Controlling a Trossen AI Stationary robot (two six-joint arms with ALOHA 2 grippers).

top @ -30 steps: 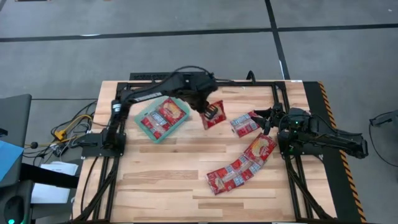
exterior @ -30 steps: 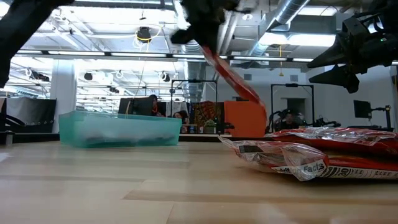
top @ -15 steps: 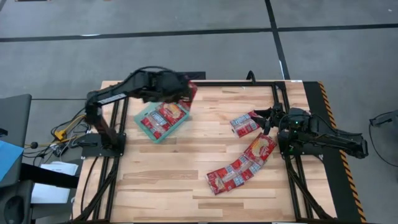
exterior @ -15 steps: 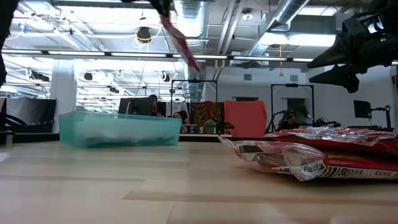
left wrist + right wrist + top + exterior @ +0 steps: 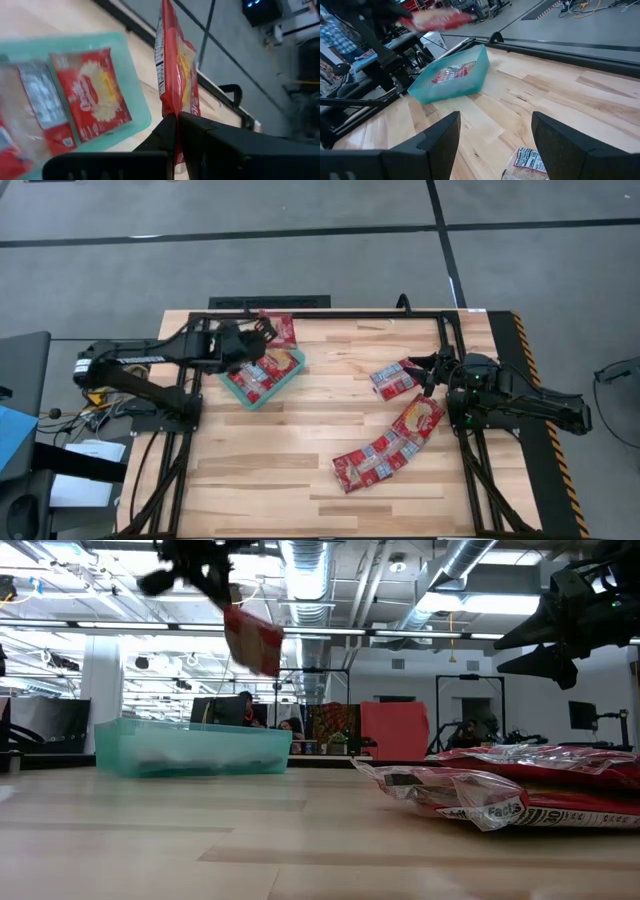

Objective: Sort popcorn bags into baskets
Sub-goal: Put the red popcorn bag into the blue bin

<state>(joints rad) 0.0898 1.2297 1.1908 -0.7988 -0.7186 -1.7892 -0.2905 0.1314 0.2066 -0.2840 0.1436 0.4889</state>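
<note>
My left gripper [image 5: 260, 338] is shut on a red popcorn bag [image 5: 279, 330], held in the air over the far edge of the teal basket [image 5: 232, 385]. The low view shows this bag [image 5: 252, 640] hanging well above the basket [image 5: 190, 748]. Popcorn bags [image 5: 90, 95] lie flat inside the basket. Four more bags lie on the table at the right [image 5: 393, 378], [image 5: 418, 418], [image 5: 370, 460]. My right gripper [image 5: 425, 370] stands open above the table beside them, holding nothing. My left gripper pinches one end of the red bag [image 5: 171, 111] between its two fingers. The bag is seen edge-on and runs on from the fingertips, away from the wrist. In the low view it hangs tilted below the fingers [image 5: 215, 585], lifted clear of the basket and the table.
A black frame [image 5: 330, 312] runs along the table's far edge, just behind the basket. Bare wood lies between the basket and the loose bags. One bag [image 5: 527, 162] lies just below my right gripper [image 5: 495, 145].
My left gripper has carried the red bag from the middle of the table toward the left edge, to above the basket's far side. Its wrist has rolled, so the bag has turned about. The bag has stayed lifted clear and held throughout.
</note>
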